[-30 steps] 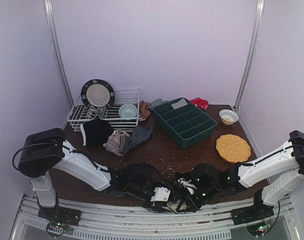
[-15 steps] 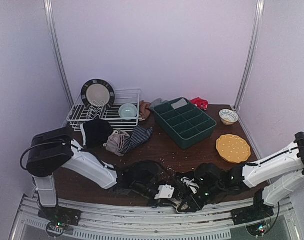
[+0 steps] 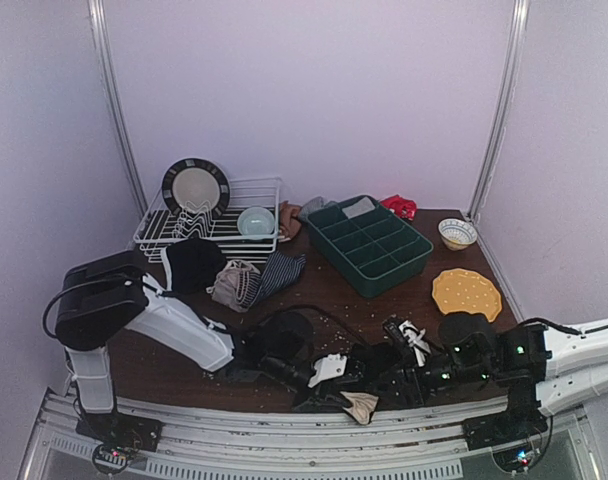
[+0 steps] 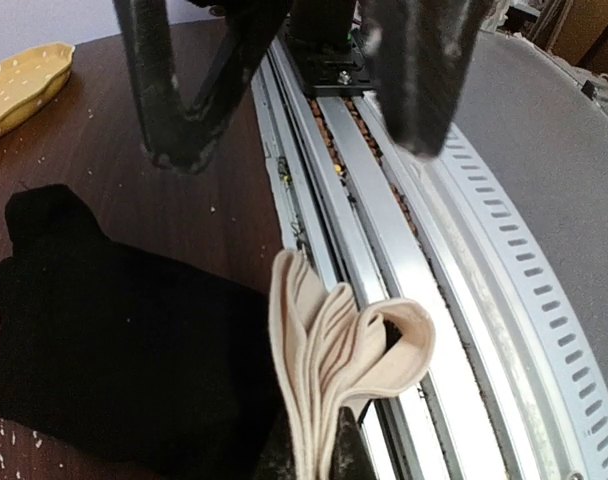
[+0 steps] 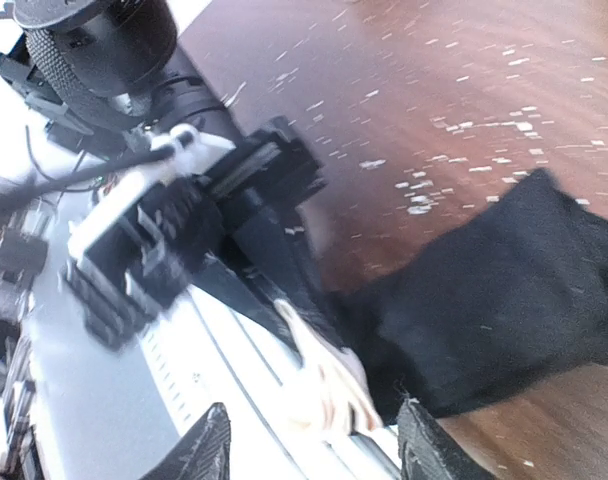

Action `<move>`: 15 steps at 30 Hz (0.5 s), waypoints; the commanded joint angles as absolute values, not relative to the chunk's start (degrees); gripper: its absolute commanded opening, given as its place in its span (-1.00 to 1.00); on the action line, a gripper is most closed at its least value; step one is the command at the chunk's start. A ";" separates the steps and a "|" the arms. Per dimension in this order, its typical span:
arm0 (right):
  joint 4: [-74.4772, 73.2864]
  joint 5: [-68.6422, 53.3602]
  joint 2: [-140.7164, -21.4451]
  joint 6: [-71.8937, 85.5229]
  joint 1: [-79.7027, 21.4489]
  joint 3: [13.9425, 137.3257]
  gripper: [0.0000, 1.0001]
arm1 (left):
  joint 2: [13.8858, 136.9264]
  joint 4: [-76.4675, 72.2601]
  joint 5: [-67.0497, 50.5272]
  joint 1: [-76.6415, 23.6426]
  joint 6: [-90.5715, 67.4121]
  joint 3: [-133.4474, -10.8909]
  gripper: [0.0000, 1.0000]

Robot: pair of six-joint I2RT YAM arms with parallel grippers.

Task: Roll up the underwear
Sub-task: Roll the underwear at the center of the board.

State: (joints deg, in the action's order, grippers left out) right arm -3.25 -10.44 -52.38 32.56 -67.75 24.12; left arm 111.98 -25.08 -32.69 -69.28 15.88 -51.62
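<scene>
1. Our left tool (image 4: 317, 456) is clamped on the beige underwear (image 4: 336, 352), a soft cloth folded into several upright layers, at the worktop's (image 4: 214, 190) near edge, over the metal rail (image 4: 404, 250).
2. Just beside it the black underwear (image 4: 114, 340) lies flat and matte on the dark wood, among pale crumbs (image 5: 514, 125).
3. Our right tool (image 5: 312, 442) stands wide with nothing between its fingers.
4. More underwear (image 3: 239, 278) sits heaped by the wire rack (image 3: 209, 225).
5. Since a second ago the left tool has closed, and the right has let go and drawn back rightward.
</scene>
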 commanded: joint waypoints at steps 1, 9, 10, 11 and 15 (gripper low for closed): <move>-5.54 -1.76 -48.28 33.92 -68.33 20.10 0.10 | 113.23 -23.45 -38.50 -67.51 6.63 -54.86 -1.00; -0.74 -0.51 -51.27 32.99 -69.74 18.66 0.09 | 119.94 -6.64 -49.39 -63.47 -5.30 -69.11 -1.00; -0.49 -0.04 -51.51 32.86 -70.04 18.76 0.09 | 121.23 -2.97 -49.50 -63.26 -5.43 -71.52 -1.00; -0.46 0.66 -51.68 32.71 -70.45 18.86 0.09 | 122.38 -0.25 -49.61 -63.08 -5.37 -73.57 -1.00; -2.79 3.85 -51.54 31.51 -71.50 19.85 0.09 | 124.45 3.94 -50.30 -62.53 -6.17 -77.31 -1.00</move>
